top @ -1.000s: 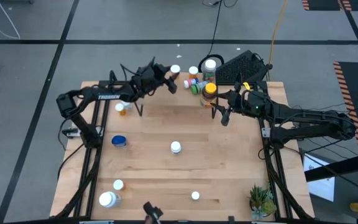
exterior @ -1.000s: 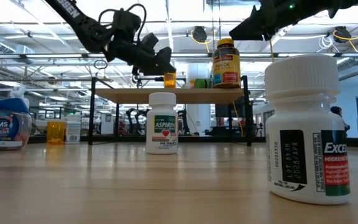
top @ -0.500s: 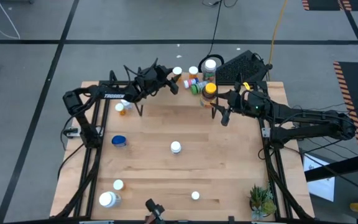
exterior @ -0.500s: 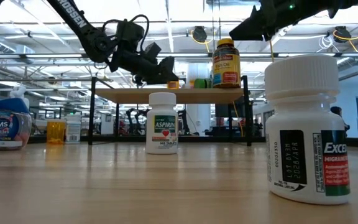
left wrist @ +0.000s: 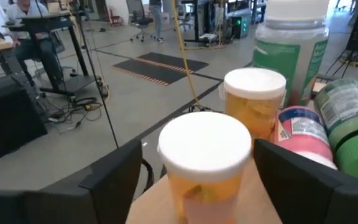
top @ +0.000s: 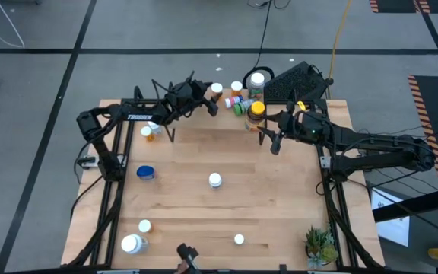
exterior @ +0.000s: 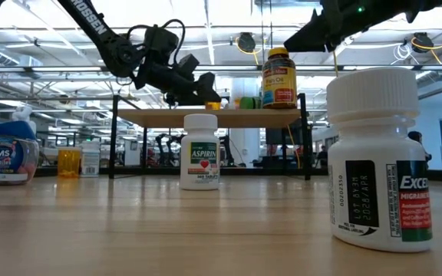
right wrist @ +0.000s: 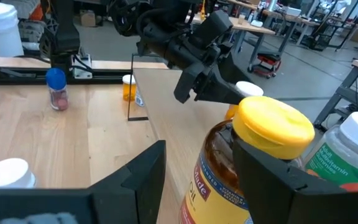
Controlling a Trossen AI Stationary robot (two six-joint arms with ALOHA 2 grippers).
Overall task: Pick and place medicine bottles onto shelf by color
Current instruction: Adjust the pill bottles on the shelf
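Two end effectors | left (left wrist: 197, 180): open around orange bottle (left wrist: 205, 163) on shelf (exterior: 206, 116) | right (right wrist: 194, 180): open

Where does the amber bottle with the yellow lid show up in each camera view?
High view: amber bottle on the shelf, at its right end.
Low view: it stands on the shelf, right of centre.
Left wrist view: not in it.
Right wrist view: it fills the foreground beside the right gripper.
Shared landmark: the shelf.
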